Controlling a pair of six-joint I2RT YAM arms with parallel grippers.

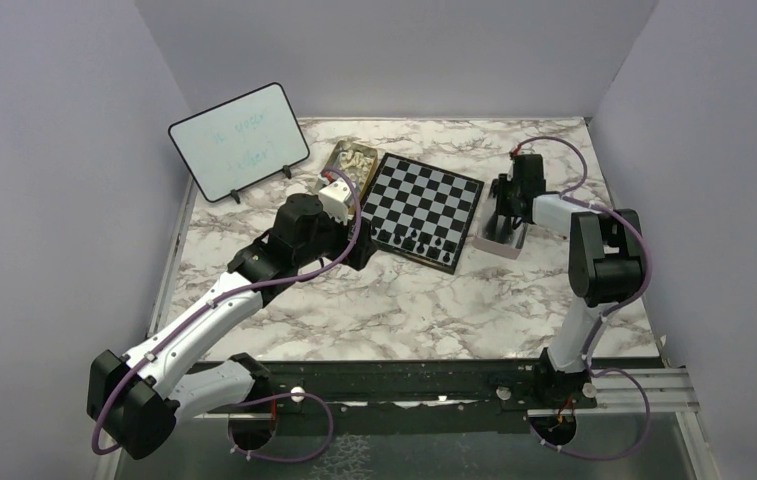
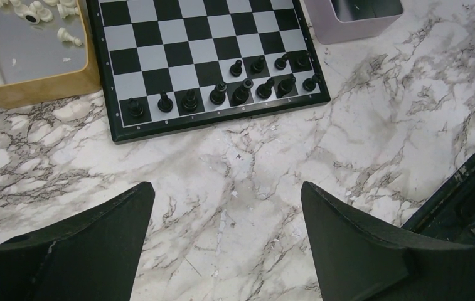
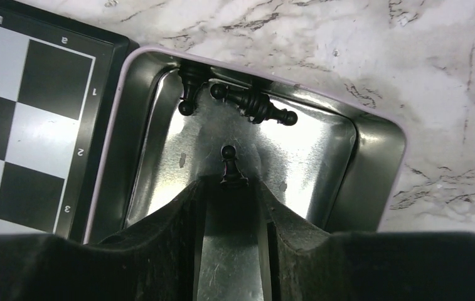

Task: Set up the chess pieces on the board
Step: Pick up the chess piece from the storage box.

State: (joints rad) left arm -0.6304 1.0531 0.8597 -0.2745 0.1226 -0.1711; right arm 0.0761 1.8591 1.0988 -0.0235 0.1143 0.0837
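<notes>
The right gripper (image 3: 229,186) is lowered into a shallow, pale-lilac metal tin (image 3: 373,164) that lies just beside the right edge of the flat black-and-white chequered chessboard (image 2: 178,37). Its two dark fingers stand narrowly apart with a small black pawn (image 3: 230,164) at the mouth of the gap; I cannot tell whether they actually pinch it. Three more black chessmen (image 3: 255,104) lie against the tin's far wall. The left gripper (image 2: 225,188) hovers spread wide and empty above the marble table (image 2: 241,163), just off the board's near edge. On the board, eight black pieces (image 2: 242,93) fill the near rank and four black pawns (image 2: 258,64) stand on the right half of the next rank, so black looks about three-quarters done. No white piece shows on the board. The cream-white pieces (image 2: 34,12) lie in a gold rectangular tin (image 2: 40,84) just beside the board's left edge, so the whole white side remains, which I judge to be over half the job.
</notes>
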